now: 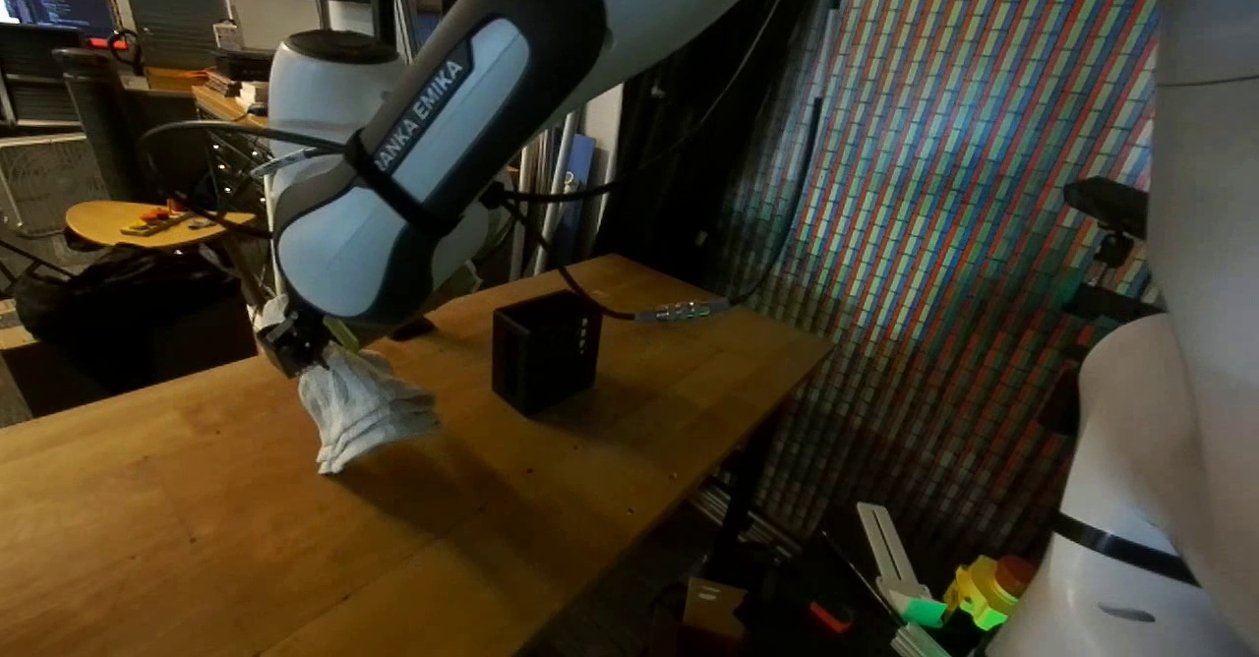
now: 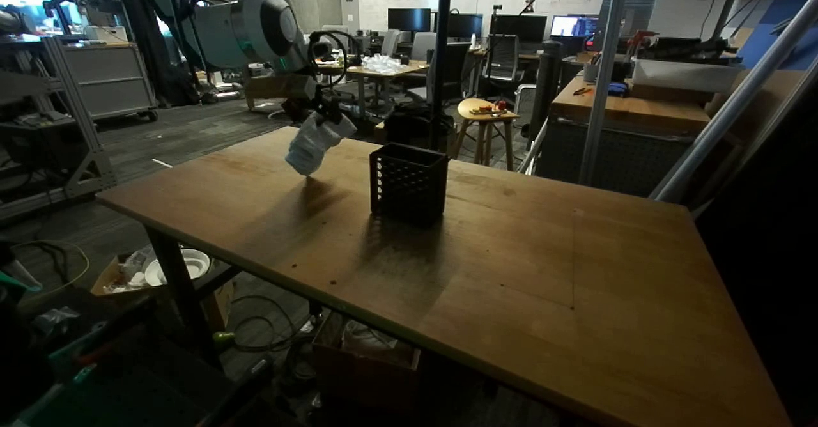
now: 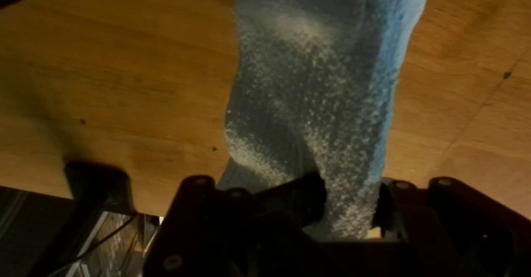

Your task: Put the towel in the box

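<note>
A light grey-blue towel (image 1: pixel 364 406) hangs from my gripper (image 1: pixel 307 344) over the wooden table. It also shows in an exterior view (image 2: pixel 312 144) and fills the middle of the wrist view (image 3: pixel 315 94). In the wrist view my gripper (image 3: pixel 351 204) has its two dark fingers closed on the towel from both sides. The towel's lower end is close to the table top; I cannot tell whether it touches. A black box (image 1: pixel 541 357) with perforated sides stands upright on the table, apart from the towel. It also shows in an exterior view (image 2: pixel 409 184). Its inside is mostly hidden.
The wooden table (image 2: pixel 575 254) bears the box. A black cable with a connector (image 1: pixel 679 311) hangs beside the arm above the table. A dark upright pole (image 2: pixel 442 62) stands behind the box. A stool (image 2: pixel 486 110) and a black bag (image 1: pixel 128 313) are beyond the table.
</note>
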Robot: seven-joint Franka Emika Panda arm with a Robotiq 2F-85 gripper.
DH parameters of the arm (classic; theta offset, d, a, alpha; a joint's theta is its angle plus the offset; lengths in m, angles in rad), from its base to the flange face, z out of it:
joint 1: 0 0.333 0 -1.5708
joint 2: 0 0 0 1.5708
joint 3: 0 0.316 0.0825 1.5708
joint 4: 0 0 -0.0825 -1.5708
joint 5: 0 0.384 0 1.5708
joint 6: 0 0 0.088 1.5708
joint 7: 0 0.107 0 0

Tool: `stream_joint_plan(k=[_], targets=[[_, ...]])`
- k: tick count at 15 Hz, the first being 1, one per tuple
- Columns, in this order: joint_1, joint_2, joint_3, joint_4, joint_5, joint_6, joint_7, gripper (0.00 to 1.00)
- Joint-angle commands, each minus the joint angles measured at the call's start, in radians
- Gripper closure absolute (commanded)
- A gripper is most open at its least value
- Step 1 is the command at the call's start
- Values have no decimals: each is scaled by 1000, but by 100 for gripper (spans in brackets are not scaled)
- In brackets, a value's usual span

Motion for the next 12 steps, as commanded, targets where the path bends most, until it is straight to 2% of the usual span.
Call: stream_joint_plan(k=[1, 4, 8, 12], targets=[[-8, -146, -36, -93, -82, -55, 62, 91], [-59, -223, -35, -119, -125, -115, 74, 93], [-175, -310, -25, -133, -112, -198, 40, 92], [-279, -325, -24, -126, -108, -207, -13, 92]])
